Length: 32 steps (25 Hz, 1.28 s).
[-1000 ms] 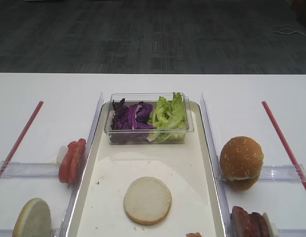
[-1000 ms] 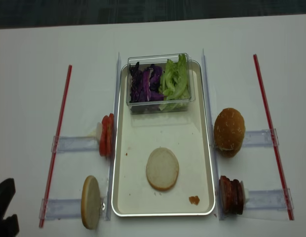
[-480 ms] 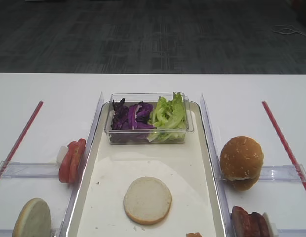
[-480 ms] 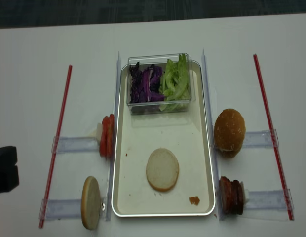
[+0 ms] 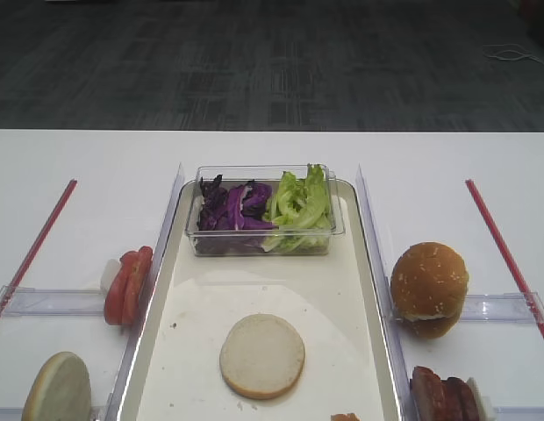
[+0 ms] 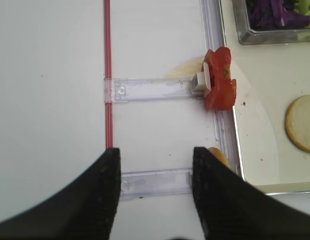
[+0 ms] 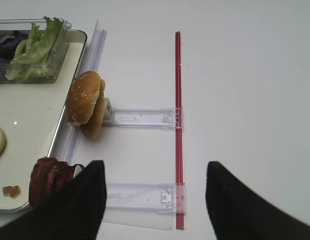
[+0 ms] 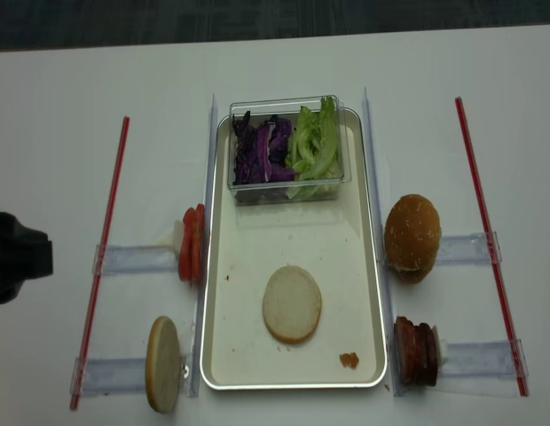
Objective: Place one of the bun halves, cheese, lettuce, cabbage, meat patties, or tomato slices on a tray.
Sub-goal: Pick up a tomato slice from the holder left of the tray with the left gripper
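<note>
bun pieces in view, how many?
3 sure: bun half lying cut side up on the tray; one standing on edge left of it; sesame bun to the right, which may hide another half.

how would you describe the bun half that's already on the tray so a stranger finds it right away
Start at the long cream-white tray in the middle of the table, with the clear box of greens at its far end. The bun half lies flat nearer the close end, pale cut face up. The other bun pieces stand outside the tray's rim.
</note>
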Each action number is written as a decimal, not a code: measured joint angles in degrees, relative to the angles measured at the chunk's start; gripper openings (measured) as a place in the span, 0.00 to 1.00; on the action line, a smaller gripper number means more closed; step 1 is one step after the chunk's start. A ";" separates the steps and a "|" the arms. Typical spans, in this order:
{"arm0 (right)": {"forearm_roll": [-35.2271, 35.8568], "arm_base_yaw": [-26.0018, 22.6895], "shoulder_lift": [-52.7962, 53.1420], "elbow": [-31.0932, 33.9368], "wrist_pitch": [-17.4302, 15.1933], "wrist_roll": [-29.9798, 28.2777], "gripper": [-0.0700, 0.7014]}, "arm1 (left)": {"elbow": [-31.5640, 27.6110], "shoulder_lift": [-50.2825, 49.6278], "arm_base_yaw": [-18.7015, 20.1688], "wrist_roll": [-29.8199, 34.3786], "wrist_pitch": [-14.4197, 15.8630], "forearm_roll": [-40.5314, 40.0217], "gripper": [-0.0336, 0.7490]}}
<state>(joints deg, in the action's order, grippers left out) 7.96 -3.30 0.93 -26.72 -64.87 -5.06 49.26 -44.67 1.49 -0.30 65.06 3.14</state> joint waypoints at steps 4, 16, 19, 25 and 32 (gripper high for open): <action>0.00 0.00 0.00 0.00 0.00 0.00 0.68 | 1.74 -3.81 1.84 -0.81 -0.01 -0.85 0.45; 0.00 0.00 0.00 0.00 0.00 0.00 0.68 | 5.18 -14.32 12.55 -11.49 -4.51 -3.14 0.45; 0.00 0.00 0.00 0.00 0.00 0.00 0.68 | 6.77 -17.85 16.14 -14.73 -4.84 -4.90 0.45; 0.00 0.00 0.00 0.00 0.00 0.00 0.68 | 11.61 -25.74 21.64 -20.20 -5.76 -6.89 0.45; 0.00 0.00 0.00 0.00 0.00 0.00 0.68 | 16.55 -33.84 25.01 -22.91 -5.85 -7.73 0.45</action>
<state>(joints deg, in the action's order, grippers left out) 7.96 -3.30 0.93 -26.72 -64.87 -5.06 65.81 -78.51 26.50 -23.22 59.20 -4.58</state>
